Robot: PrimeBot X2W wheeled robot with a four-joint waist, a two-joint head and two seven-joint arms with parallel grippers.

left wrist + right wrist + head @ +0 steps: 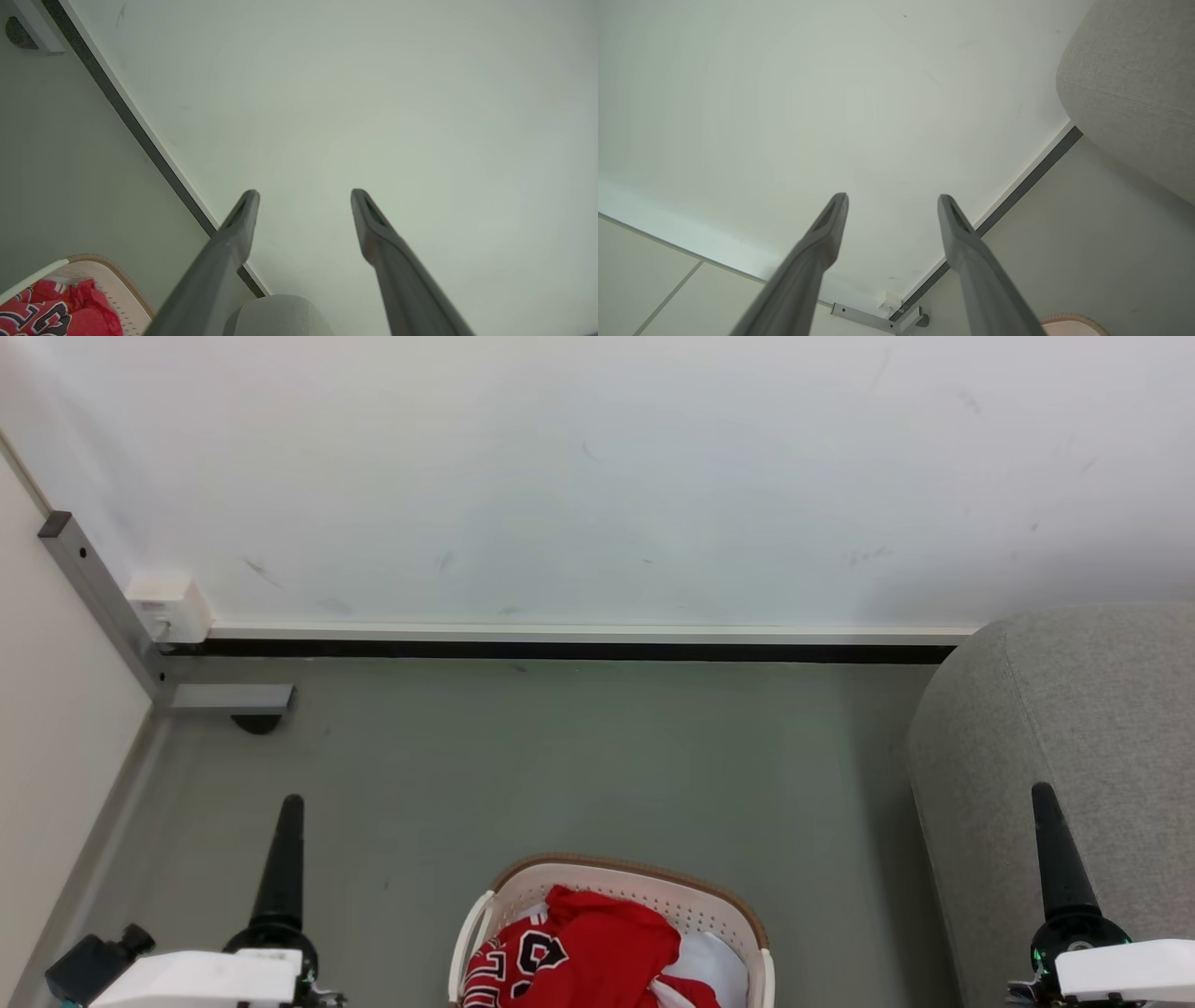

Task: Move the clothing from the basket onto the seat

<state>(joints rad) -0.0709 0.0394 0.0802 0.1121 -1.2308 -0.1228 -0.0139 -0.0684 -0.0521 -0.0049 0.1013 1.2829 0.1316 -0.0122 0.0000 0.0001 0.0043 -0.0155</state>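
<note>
The basket (644, 875), cream-white with a brown rim, stands on the floor at the bottom middle of the head view. Red clothing (597, 947) with black-and-white lettering lies bunched inside it. The grey seat (1074, 728) rises at the right. My left gripper (292, 803) hangs left of the basket and my right gripper (1043, 791) in front of the seat. In the left wrist view the left gripper (304, 193) is open and empty, with the basket (117, 275) and clothing (70, 303) at lower left. The right gripper (893, 197) is open too, the seat (1134, 84) at upper right.
A white wall (597, 476) with a dark baseboard (560, 651) closes the far side. A grey metal post (93, 588) with a white box (168, 607) stands in the left corner. A pale sheet (714, 963) lies beside the clothing in the basket. Grey floor (560, 765) stretches between basket and wall.
</note>
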